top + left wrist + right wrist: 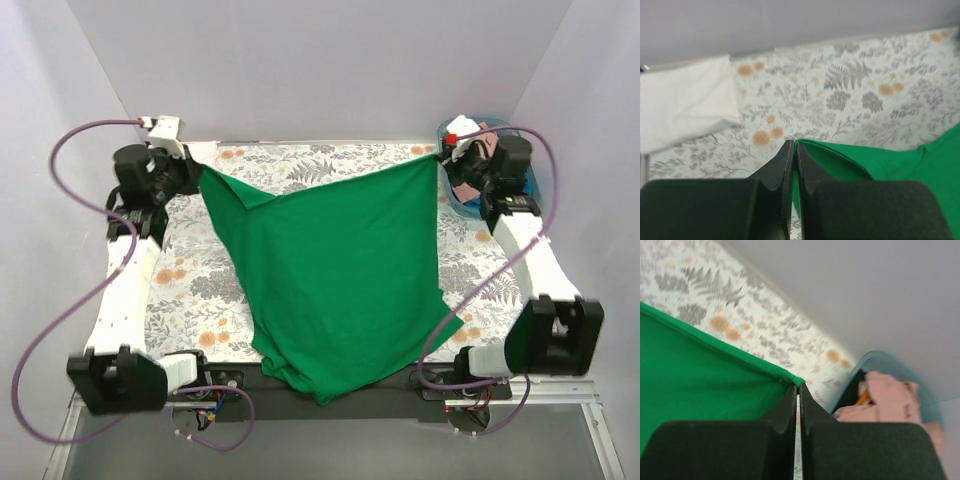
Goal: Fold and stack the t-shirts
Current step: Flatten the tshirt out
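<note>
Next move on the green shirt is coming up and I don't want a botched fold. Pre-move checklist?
1. Left gripper shut on green t-shirt corner: ok.
2. Right gripper shut on other corner: ok.
3. Cloth flat: not ok, flap folded over near left gripper.
4. Hem on table: not ok, overhangs near edge.
5. Folded white t-shirt clear of the green one: ok.
6. Neck label side: cannot tell.
</note>
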Controlling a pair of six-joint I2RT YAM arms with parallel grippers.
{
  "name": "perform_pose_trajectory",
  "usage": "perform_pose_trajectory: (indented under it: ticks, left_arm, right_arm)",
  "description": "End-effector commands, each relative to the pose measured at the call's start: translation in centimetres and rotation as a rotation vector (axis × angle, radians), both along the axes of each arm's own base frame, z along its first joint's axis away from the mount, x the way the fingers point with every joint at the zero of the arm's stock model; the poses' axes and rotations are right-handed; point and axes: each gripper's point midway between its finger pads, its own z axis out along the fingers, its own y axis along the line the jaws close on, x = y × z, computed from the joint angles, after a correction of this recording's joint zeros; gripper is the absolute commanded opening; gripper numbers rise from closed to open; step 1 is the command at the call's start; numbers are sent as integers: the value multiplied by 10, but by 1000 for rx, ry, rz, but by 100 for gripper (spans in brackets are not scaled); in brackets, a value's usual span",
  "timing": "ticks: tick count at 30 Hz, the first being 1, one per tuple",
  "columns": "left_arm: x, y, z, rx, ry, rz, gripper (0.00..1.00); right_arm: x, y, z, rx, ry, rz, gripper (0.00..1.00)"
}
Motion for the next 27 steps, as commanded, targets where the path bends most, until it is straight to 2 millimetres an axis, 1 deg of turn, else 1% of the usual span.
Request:
perform_pose_trajectory:
  ticks: [1,2,3,4,5,6,7,8,9,10,11,12,13,14,15,17,18,19,20,21,22,23,24,26,27]
  left_arm:
    - [40,-2,-40,-5,37,-30,0]
    - [52,-3,-50,-5,46,-37,0]
    - [64,-3,-55,-5,55,-41,0]
    - [84,-3,-92,-15,139,-43,0]
    - [95,-3,-102,-12,152,-44,0]
    - [106,-6,-117,-10,183,-49,0]
    - [123,-7,-138,-15,221,-52,0]
    - [134,-7,-150,-3,235,-56,0]
    - [144,-9,-157,6,243,-44,0]
    - [158,-8,-152,14,223,-41,0]
    - [168,-10,-180,29,272,-42,0]
    - [177,-5,-184,52,273,-7,0]
    - [184,0,-193,66,287,19,0]
    - [195,-13,-199,94,293,14,0]
    - [200,-13,-203,133,298,59,0]
    - [207,-19,-202,162,296,75,0]
    - [206,-31,-202,178,291,61,0]
    - [206,-35,-201,189,282,69,0]
    - [202,-40,-206,199,293,65,0]
    - [200,-51,-209,205,293,44,0]
    - [200,-46,-212,219,297,78,0]
    - [200,-46,-217,215,307,81,0]
    - [203,-44,-223,215,317,94,0]
    - [206,-41,-229,230,323,103,0]
    - [212,-41,-225,232,309,102,0]
  right_arm:
    - [29,21,-34,-49,2,69,1]
    - [37,25,-44,-56,18,78,1]
    - [50,30,-76,-67,83,90,1]
    - [59,32,-88,-80,102,90,1]
    - [70,35,-91,-86,104,94,1]
    - [82,37,-121,-97,159,89,1]
    - [90,38,-131,-105,174,84,1]
    - [98,38,-140,-110,185,79,1]
    - [113,36,-154,-121,204,61,1]
    - [120,35,-161,-129,211,49,1]
    - [127,33,-165,-138,211,38,1]
    - [135,31,-175,-150,219,28,1]
    - [141,27,-178,-165,219,6,1]
    - [144,25,-181,-170,221,-7,1]
    - [147,24,-185,-174,225,-16,1]
    - [149,20,-185,-171,229,-34,1]
    - [148,19,-186,-167,236,-46,1]
    - [148,19,-184,-161,235,-50,1]
    - [148,19,-184,-156,240,-53,1]
    - [148,17,-182,-153,239,-64,1]
    - [148,16,-183,-153,241,-72,1]
    - [149,15,-183,-152,242,-84,1]
    - [152,9,-183,-163,243,-116,1]
    - [157,2,-182,-175,236,-159,1]
    - [160,-5,-182,-190,235,-192,1]
